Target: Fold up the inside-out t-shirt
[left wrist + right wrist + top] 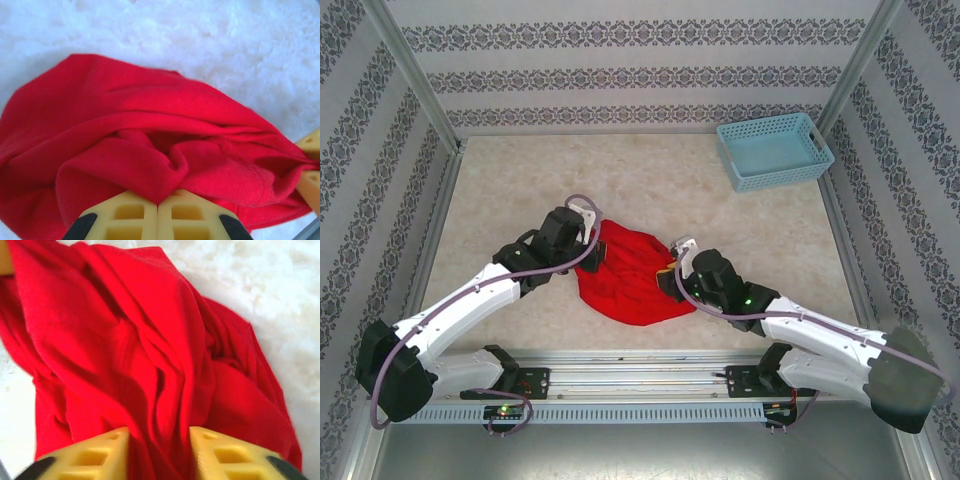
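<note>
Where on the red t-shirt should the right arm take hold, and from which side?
Grip the right edge of the t-shirt, coming from the right side. The cloth lies bunched there, and a thick fold runs between the open right fingers. The left fingers pinch the opposite edge, so pulling apart would probably spread it.

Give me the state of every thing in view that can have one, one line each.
t-shirt, not folded, bunched in a wrinkled heap on the table.
left gripper, shut on a fold of the t-shirt.
right gripper, open, fingers apart with t-shirt cloth lying between them.
basket, upright at the far right of the table, nothing visible inside.
</note>
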Robot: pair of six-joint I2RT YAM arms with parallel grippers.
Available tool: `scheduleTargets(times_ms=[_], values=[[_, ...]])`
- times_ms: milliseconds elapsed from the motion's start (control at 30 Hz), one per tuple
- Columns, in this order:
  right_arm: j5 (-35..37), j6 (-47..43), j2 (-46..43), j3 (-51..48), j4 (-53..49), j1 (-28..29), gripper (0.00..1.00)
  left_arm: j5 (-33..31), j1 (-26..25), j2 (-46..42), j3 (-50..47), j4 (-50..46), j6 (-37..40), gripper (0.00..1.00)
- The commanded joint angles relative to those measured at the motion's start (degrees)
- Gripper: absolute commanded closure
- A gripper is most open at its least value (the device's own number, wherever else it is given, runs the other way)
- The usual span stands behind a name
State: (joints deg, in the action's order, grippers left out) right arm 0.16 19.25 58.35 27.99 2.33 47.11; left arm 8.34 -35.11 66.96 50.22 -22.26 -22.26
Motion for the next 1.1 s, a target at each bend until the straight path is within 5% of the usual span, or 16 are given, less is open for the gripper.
scheduleTargets(times_ms=[0,167,600,733,800,867,1067], values=[[-0.69,-0.25,-1.33,1.35,0.88,-0.35,0.46,2.94,0.66,-2.14,-1.24,5.64,0.37,1.0],[-10.35,5.83,3.34,8.13,-2.41,-8.67,0.43,5.1,0.57,-7.71,-9.01,9.88,-1.94,1.0],[-15.43,3.06,30.86,26.02,-10.0,-3.54,0.38,3.58,0.57,-19.76,-22.99,9.32,-7.45,1.0],[-8.98,3.23,34.11,28.08,-13.26,-3.4,0.64,1.7,0.57,-20.3,-23.7,8.61,-6.94,1.0],[-6.13,3.59,31.58,26.7,-12.9,-4.31,0.88,-0.49,0.57,-20.97,-23.83,7.46,-6.74,1.0],[-4.72,3.52,27.37,25.0,-12.21,-5.42,1.0,-2.6,0.57,-22.03,-23.68,6.53,-6.67,1.0],[-2.11,0.4,9.97,21.84,-12.36,-6.97,1.0,-13.01,0.65,-25.6,-21.61,6.17,-4.18,1.0]])
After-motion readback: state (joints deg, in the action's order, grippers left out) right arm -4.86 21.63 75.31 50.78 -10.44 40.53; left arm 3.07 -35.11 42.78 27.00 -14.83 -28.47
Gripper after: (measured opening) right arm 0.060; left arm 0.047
